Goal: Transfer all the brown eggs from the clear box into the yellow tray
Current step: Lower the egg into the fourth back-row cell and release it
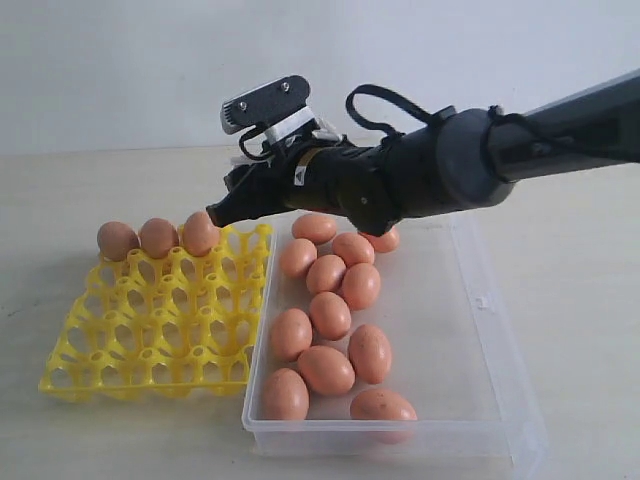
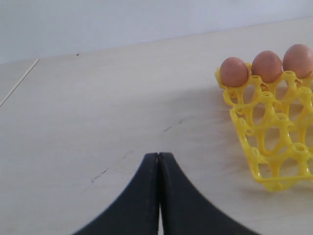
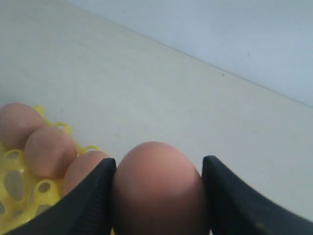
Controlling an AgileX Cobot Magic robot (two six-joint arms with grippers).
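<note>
We count twelve brown eggs (image 1: 329, 315) lying loose in the clear box (image 1: 400, 438), bunched toward its 9 o'clock side. Three more sit in the yellow tray (image 1: 150, 340), in cups along its 12 o'clock row. The tray lies just beside the box, at the box's 9 o'clock. One more, the held egg (image 3: 156, 196), is pinched between the two dark fingers of the right gripper (image 3: 159, 162), which are parted just enough to grip it. This gripper hangs over the tray's 1 o'clock corner. The left gripper (image 2: 159, 156) has its fingers pressed together with nothing between them, over bare tabletop off the tray's 9 o'clock side.

We see everything resting on a pale cream table (image 1: 580, 330) with a few faint dark scuffs, and a plain pale wall (image 1: 120, 70) behind. A small white label (image 1: 298, 175) on the right arm's wrist is too small for us to read.
</note>
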